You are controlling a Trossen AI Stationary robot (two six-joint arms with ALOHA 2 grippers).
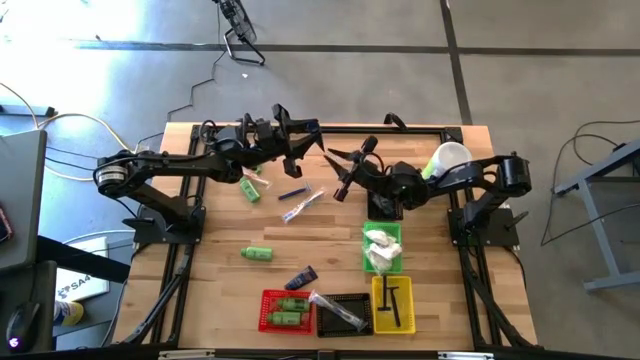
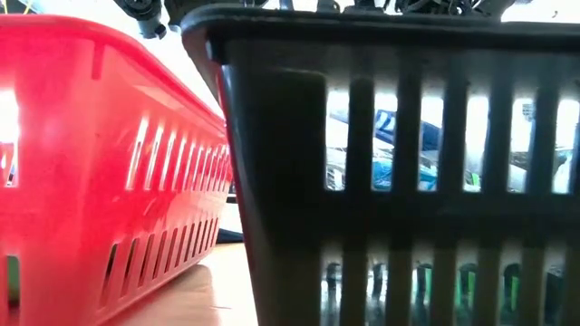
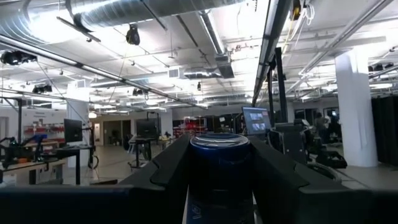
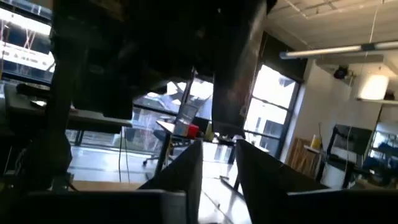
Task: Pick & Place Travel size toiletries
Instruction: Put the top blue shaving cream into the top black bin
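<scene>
At the far side of the table [image 1: 440, 300] we see the left hand [image 1: 300, 140] raised, and in its wrist view a dark navy tube [image 3: 219, 168] stands pinched between its two fingers [image 3: 171, 165], the hand closed just to the tube's width. Facing it from the right, the right hand [image 1: 343, 170] hangs near the table's middle; its fingers [image 4: 186, 171] stand a narrow gap apart in its own wrist view, with nothing between them.

Below and between the two hands, on the boards, we find a small blue item [image 1: 291, 194] and a clear-wrapped toothbrush [image 1: 302, 206] just beside each other. A green bottle [image 1: 250, 188] lies under the left arm, another green bottle [image 1: 257, 253] lies well nearer the front, and a second navy tube [image 1: 301, 277] lies just behind the baskets.

Along the front edge the red basket [image 1: 265, 318] holds green bottles [image 1: 290, 311], the black basket [image 1: 360, 300] holds a clear-wrapped piece [image 1: 335, 308], and the yellow basket [image 1: 405, 322] holds thin black razors [image 1: 393, 300]. Behind the yellow one, the green basket [image 1: 395, 232] holds white packets [image 1: 381, 250]. A white cup [image 1: 450, 158] sits by the right arm.

From table height we see only the red and black baskets close up
</scene>
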